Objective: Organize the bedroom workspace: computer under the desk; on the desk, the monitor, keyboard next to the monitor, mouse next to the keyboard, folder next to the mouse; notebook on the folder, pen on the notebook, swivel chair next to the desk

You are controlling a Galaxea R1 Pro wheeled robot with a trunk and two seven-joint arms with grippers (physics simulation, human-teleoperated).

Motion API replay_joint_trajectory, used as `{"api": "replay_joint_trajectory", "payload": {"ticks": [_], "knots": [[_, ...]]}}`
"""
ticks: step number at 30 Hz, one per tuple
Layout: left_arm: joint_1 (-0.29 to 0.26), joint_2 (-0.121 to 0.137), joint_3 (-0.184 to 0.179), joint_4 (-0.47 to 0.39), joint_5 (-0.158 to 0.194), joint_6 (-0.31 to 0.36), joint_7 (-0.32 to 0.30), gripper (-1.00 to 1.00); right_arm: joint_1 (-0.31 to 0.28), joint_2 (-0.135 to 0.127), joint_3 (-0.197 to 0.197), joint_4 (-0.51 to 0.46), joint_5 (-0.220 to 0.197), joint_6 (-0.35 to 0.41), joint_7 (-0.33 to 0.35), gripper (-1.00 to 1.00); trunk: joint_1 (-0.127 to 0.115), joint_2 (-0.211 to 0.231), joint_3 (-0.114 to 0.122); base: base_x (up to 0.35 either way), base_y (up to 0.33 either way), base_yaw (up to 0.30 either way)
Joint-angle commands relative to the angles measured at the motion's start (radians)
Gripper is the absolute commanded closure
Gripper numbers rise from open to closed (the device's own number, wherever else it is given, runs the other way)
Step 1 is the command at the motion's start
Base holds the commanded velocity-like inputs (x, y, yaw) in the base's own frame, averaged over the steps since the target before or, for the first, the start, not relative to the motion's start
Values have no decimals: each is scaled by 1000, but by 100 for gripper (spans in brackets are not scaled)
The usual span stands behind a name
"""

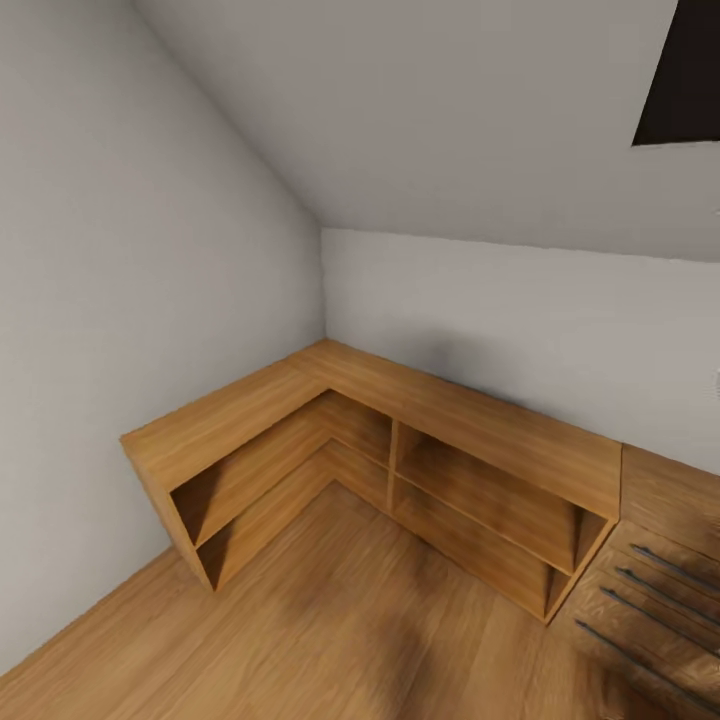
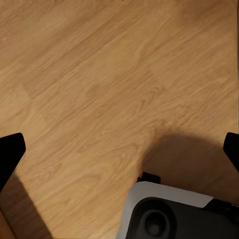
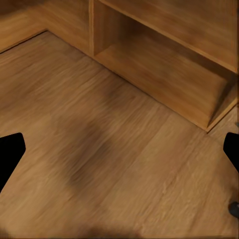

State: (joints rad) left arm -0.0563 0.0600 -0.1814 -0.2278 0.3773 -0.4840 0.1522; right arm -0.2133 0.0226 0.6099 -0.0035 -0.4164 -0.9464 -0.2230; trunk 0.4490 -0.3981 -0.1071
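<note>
Where the grey walls (image 1: 120, 250) meet, a low L-shaped wooden shelf unit (image 1: 400, 420) fills the corner, cubbies bare, on wood floor (image 1: 330, 620). Dark panel (image 1: 685, 70) upper right. Left gripper (image 2: 122, 149) and right gripper (image 3: 122, 149) spread wide, holding nothing, above floor.

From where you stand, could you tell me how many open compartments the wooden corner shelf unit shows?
6: two stacked in the wooden corner shelf unit's left wing, two in the middle, two on the right. Others may be hidden in the corner.
</note>
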Motion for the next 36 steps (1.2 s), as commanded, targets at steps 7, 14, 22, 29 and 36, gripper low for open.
{"api": "replay_joint_trajectory", "payload": {"ticks": [7,14,22,29,36], "knots": [[0,-1,-14,35,-2,2,1,-100,-1,-2,0,2,-11,6,-3,-100,1,-2,1,266,205,-259],[0,4,-14,40,-15,-3,-3,-100,-1,2,1,3,-25,11,-1,-100,1,-2,1,291,204,-261],[0,5,-14,41,-17,-4,-4,-100,-1,14,5,7,-23,16,0,-100,1,-2,1,266,240,-266],[0,4,-17,41,-22,-7,-5,-100,-1,19,7,6,-22,56,1,-100,1,-2,-2,236,246,-260],[0,4,-16,41,-21,-8,-4,-100,-1,20,5,3,-22,88,1,-100,1,-2,-5,83,74,-256]]}}
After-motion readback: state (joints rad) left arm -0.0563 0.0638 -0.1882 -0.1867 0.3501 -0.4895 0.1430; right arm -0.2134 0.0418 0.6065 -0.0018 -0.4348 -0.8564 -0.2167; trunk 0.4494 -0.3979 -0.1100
